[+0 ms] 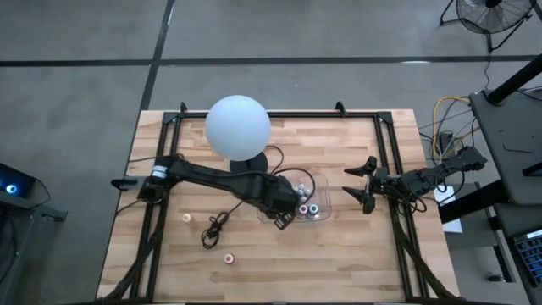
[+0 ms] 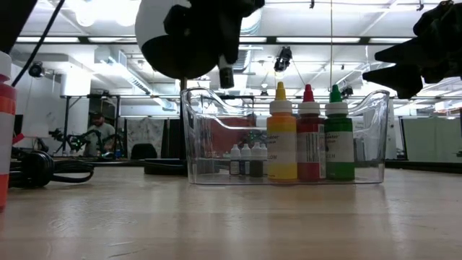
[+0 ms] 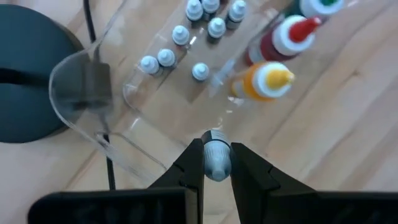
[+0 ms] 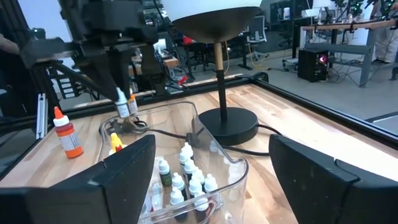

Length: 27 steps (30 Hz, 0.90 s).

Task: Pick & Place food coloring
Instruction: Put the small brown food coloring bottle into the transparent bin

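My left gripper (image 3: 216, 169) hangs above the clear tray (image 3: 81, 68), over its wall on the table's near-left side, shut on one tiny white-capped food coloring bottle (image 3: 216, 157). The right wrist view shows the same bottle (image 4: 125, 106) below the fingers. Several small food coloring bottles (image 3: 193, 37) stand in the tray beside a yellow (image 2: 281, 137), a red (image 2: 309, 137) and a green bottle (image 2: 339, 137). My right gripper (image 1: 360, 183) waits open and level to the right of the tray (image 1: 324, 181), pointing at it. My left gripper pinches the tiny bottle's cap end (image 3: 216, 149) between its two fingers. The fingers come steeply from above, pointing down. The bottle hangs upright below them (image 4: 126, 111), lifted clear of the tray and the table.
A white globe lamp (image 1: 238, 125) stands just behind the tray, its dark base (image 4: 227, 124) and cord beside the tray's far wall. An orange bottle (image 4: 65, 134) and another loose bottle (image 1: 187, 218) (image 1: 228, 257) stand on the table's left half, near a coiled black cable (image 1: 216, 227).
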Available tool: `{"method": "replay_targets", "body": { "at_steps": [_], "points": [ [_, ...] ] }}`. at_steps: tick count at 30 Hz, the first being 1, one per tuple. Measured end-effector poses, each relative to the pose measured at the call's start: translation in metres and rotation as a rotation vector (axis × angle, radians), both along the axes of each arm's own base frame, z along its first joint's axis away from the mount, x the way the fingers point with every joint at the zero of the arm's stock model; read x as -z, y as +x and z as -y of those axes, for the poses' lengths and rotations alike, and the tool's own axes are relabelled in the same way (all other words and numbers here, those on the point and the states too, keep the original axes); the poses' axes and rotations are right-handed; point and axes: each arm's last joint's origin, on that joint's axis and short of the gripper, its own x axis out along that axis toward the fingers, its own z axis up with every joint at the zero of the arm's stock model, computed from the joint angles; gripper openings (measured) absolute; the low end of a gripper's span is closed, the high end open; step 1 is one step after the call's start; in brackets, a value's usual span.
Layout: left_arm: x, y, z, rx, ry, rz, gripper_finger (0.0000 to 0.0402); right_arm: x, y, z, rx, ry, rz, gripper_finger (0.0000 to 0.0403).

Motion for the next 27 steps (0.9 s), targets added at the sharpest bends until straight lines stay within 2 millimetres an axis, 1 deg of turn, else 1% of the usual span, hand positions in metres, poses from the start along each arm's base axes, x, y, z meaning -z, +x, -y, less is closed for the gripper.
{"method": "replay_targets", "body": {
  "at_steps": [9,15,20,22,27],
  "points": [
    [0.018,0.013,-0.006,0.019,0.045,-0.028,0.0032,0.000,0.000,0.000,0.000,0.000,0.001,0.0308],
    [0.031,0.020,-0.016,0.035,0.096,-0.063,0.0032,0.000,0.000,0.000,-0.001,0.000,0.000,0.0302],
    [0.045,0.027,-0.025,0.043,0.115,-0.094,0.0032,0.000,0.000,0.000,-0.001,0.000,0.000,0.0305],
    [0.053,0.030,-0.028,0.051,0.120,-0.111,0.0032,0.000,0.000,0.000,-0.001,0.000,0.000,0.0308],
    [0.063,0.036,-0.030,0.055,0.123,-0.120,0.0032,0.000,0.000,0.000,-0.001,0.000,0.000,0.0310]
  ]
}}
